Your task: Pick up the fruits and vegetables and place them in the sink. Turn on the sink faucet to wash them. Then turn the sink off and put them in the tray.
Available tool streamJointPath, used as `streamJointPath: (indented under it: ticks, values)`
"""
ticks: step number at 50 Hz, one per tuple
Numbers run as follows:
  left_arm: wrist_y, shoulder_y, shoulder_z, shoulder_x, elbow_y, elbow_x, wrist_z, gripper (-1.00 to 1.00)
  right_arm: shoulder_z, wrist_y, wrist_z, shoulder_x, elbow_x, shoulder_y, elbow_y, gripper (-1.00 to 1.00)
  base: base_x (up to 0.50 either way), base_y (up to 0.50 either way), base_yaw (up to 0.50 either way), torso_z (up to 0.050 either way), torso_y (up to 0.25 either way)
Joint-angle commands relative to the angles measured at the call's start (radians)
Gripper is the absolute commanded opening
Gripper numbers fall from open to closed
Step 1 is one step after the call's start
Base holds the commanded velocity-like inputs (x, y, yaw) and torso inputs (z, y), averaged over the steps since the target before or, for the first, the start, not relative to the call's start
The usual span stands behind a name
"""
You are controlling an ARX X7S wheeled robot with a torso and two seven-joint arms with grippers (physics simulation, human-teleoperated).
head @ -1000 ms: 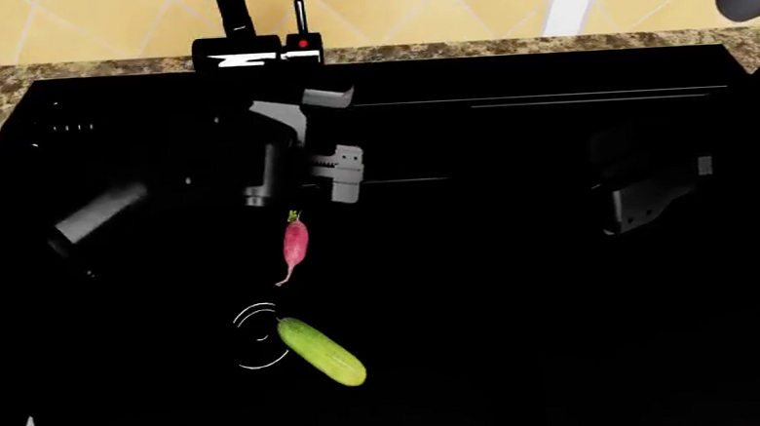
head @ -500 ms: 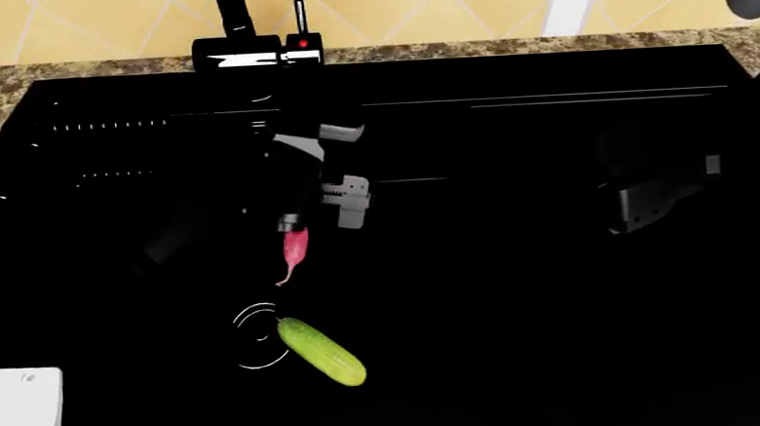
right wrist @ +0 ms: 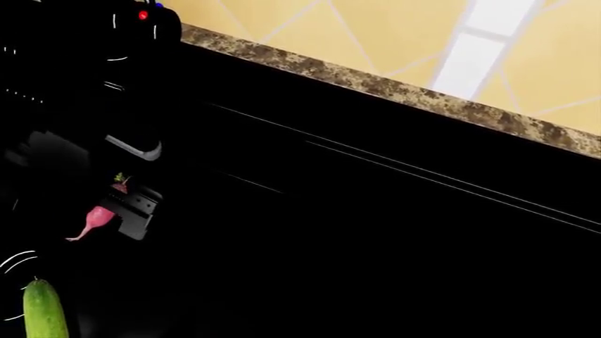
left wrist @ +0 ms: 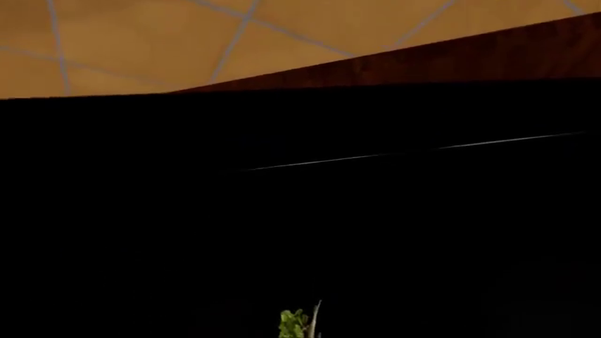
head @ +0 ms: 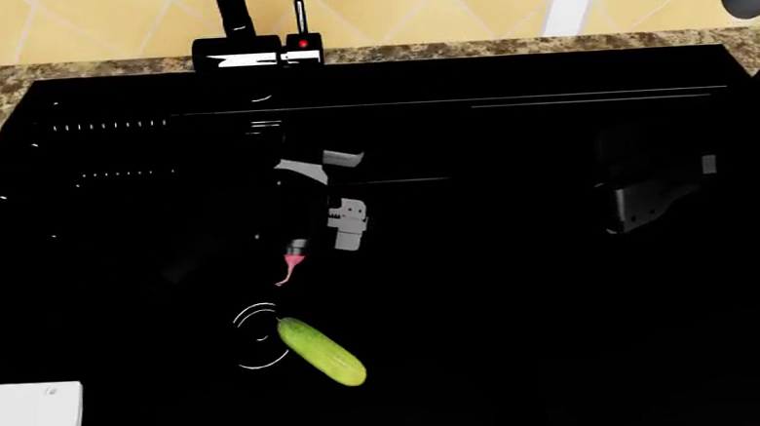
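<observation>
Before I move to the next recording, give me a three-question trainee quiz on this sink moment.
1. True or false: the cucumber lies inside the sink.
2. Which item is the left hand over?
A. the radish
B. the cucumber
C. the faucet lever
3. Fill in: the right hand sits on the sink's ____ side, away from both vegetables.

Key:
1. True.
2. A; only the radish's lower end and root tail show below the hand in the head view.
3. Right.

Sink glossy black; counter speckled granite; cucumber smooth, light green; radish smooth pink.
</observation>
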Motion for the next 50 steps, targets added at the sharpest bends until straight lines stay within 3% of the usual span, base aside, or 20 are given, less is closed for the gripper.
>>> streamJointPath:
  ticks: [1, 12, 30, 50]
  values:
    - [-0.008, 0.034, 0.004, 0.0, -0.008, 0.021, -0.011, 1.0, -0.002, 0.007, 0.009, -0.005, 0.009, 0.008, 0.007, 1.0, 0.0, 0.0, 0.0, 0.0, 0.0]
    - [-0.016, 0.061, 0.0, 0.0, -0.021, 0.035, -0.011, 1.0, 0.0, 0.01, 0.002, 0.001, -0.001, 0.002, 0.011, 1.0, 0.0, 0.0, 0.0, 0.0, -0.003]
    - [-0.153, 0.098, 0.005, 0.0, -0.063, 0.038, -0.063, 1.0, 0.001, 0.006, 0.017, -0.006, 0.013, 0.007, 0.006, 1.0, 0.0, 0.0, 0.0, -0.002, -0.004]
    - [-0.213, 0.164, 0.007, 0.0, -0.075, 0.031, 0.007, 1.0, 0.005, 0.011, 0.019, -0.006, 0.015, 0.01, 0.007, 1.0, 0.0, 0.0, 0.0, -0.003, -0.007]
